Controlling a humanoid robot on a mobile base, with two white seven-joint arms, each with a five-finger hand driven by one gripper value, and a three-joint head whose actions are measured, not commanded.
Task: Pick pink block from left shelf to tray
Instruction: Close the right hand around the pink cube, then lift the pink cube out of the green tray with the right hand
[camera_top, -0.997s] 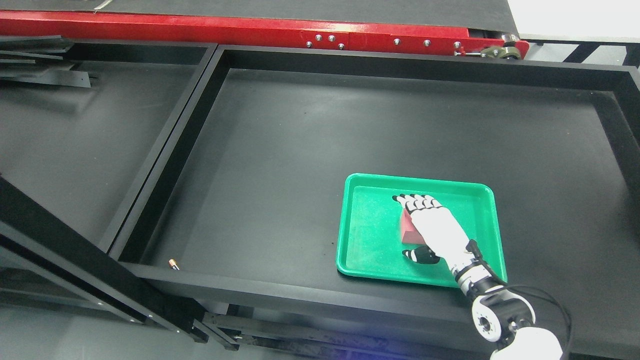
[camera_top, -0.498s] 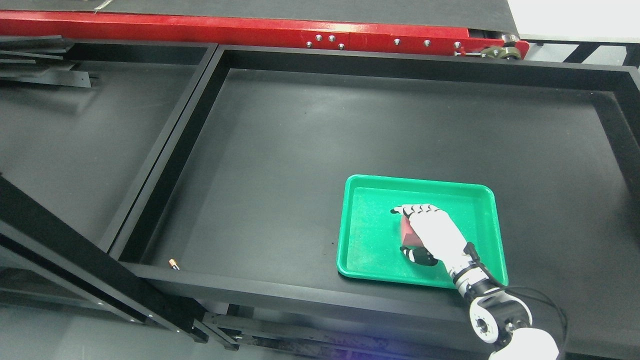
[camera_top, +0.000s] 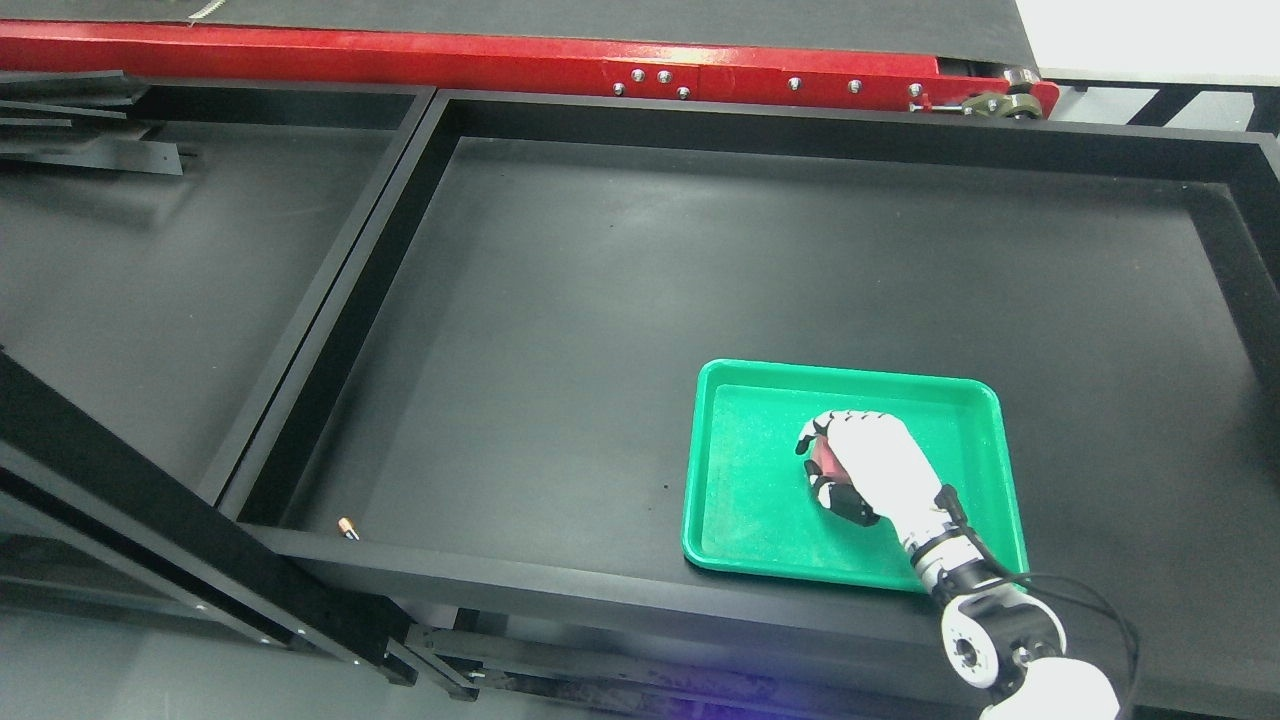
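A green tray (camera_top: 745, 470) lies on the black shelf floor at the lower right. My right hand (camera_top: 845, 468), white with black finger joints, reaches over it from the bottom right. Its fingers (camera_top: 812, 437) and thumb are curled around a pink block (camera_top: 824, 461), of which only a small reddish sliver shows under the palm. The block is inside the tray, near its middle. My left hand is out of view.
The tray sits in a large black bin with raised walls (camera_top: 560, 590). A second black compartment (camera_top: 150, 280) lies to the left. A red beam (camera_top: 500, 60) runs along the back. A small orange-tipped object (camera_top: 347, 528) lies at the bin's front left corner.
The right hand's fingers have curled from flat to wrapped around the pink block, hiding most of it. The tray has shifted slightly toward the lower right.
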